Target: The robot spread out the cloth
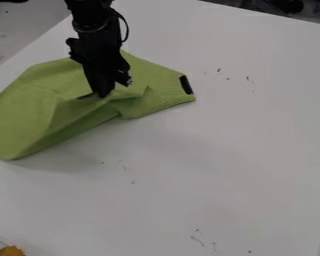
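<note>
With the green cloth (pixel 39 97) rumpled on the bench (pixel 223 155) and the pincer (pixel 103 94) at its folds, whether gripping or not I could not tell, spreading it well called for a low, slow pull outward, easing creases without dragging everything along.

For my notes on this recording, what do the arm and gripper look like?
The arm is black, with a thin dark cable looping out beside it. The gripper is black too, with blocky parts jutting from its sides above a narrower lower end.
</note>
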Available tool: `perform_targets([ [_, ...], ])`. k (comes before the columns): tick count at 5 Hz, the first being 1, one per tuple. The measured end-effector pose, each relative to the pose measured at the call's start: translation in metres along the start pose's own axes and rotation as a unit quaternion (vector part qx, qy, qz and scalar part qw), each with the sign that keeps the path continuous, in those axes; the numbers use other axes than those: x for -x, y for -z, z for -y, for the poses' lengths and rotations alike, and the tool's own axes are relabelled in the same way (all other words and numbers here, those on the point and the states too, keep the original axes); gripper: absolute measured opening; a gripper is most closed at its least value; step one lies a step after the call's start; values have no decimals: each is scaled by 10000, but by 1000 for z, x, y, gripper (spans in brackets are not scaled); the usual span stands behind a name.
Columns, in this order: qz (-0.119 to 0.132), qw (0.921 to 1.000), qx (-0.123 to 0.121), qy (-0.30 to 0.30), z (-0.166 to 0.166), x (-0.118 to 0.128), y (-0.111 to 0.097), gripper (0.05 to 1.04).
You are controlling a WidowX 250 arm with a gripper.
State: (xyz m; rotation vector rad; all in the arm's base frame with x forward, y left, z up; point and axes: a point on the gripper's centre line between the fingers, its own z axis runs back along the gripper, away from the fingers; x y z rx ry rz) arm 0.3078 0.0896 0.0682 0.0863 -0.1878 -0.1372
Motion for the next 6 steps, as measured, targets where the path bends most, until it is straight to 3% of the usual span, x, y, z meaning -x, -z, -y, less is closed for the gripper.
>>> perform_targets([
  [1,58,10000,-41,12,20,11,-2,54],
  [2,295,9996,-31,30,36,16,-3,75],
  [3,197,9996,176,-137,54,28,6,222],
  [4,23,9995,212,-236,67,36,-7,478],
  [5,-113,9992,87,-365,77,43,-13,786],
  [6,-194,9993,21,-305,75,45,-13,1001],
])
